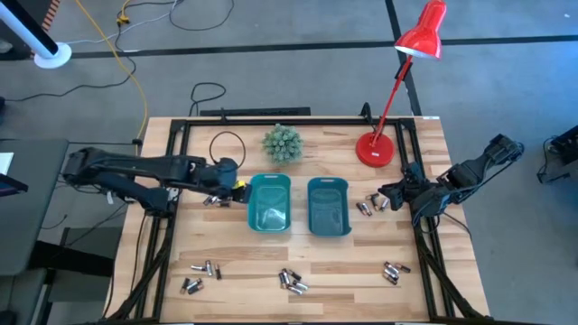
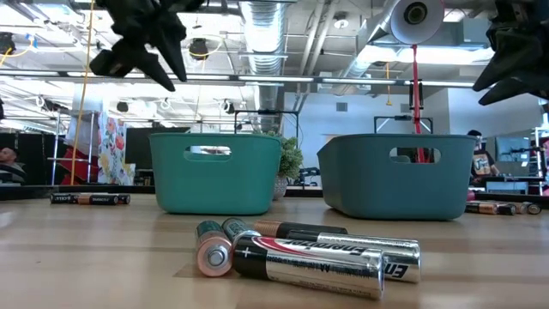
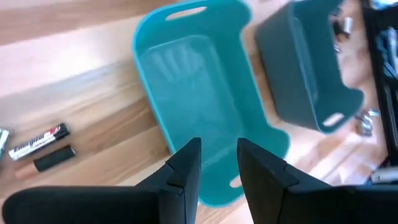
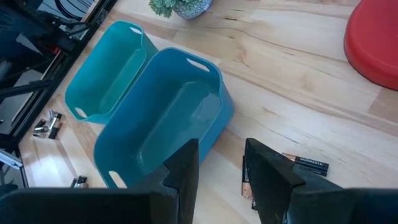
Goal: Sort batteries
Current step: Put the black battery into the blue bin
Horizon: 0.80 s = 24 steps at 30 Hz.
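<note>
The left tool [image 1: 233,185] is held over the left bin's [image 1: 269,205] edge, fingers slightly apart and empty; the right tool [image 1: 388,196] is poised apart above batteries [image 1: 369,206] scattered on the tabletop [image 1: 244,271], apparently for picking.

Legible markings:
- Nearest battery [image 2: 309,262], low view: dark lettering along the silver-and-black casing; brand word reads "Energizer".
- Battery [image 3: 38,140], left wrist view: white print on black label, reads "Energizer".
- Battery [image 4: 305,163], right wrist view: small pale print, reads "DURACELL".
</note>
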Each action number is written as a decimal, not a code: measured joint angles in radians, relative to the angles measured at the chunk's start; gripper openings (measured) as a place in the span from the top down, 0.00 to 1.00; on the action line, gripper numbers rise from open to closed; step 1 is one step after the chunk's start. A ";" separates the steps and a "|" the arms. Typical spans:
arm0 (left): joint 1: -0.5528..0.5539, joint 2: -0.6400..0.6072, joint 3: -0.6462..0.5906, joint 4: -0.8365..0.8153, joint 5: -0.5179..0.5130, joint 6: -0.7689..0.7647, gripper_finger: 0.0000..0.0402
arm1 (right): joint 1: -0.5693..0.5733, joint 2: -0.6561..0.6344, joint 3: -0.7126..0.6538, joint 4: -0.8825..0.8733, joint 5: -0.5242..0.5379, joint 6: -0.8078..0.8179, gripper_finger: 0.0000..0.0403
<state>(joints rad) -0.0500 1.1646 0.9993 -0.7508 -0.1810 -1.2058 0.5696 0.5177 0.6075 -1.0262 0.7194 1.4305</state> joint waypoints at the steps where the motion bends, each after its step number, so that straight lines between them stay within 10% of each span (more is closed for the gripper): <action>1: -0.002 -0.006 0.000 -0.002 0.000 0.027 0.75 | -0.005 0.000 0.000 -0.001 0.003 0.000 0.63; 11: -0.039 -0.020 -0.057 0.079 -0.070 0.452 0.75 | -0.098 0.008 0.000 0.141 0.017 -0.202 0.63; 18: -0.128 -0.143 -0.353 0.491 -0.087 0.602 0.75 | -0.200 0.095 0.016 0.610 0.020 -0.694 0.61; 24: -0.164 -0.338 -0.568 0.765 -0.049 0.676 0.75 | -0.325 0.245 0.188 0.497 -0.103 -0.800 0.61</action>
<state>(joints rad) -0.2136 0.8262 0.4309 0.0137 -0.2300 -0.5297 0.2442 0.7628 0.7958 -0.5294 0.6168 0.6310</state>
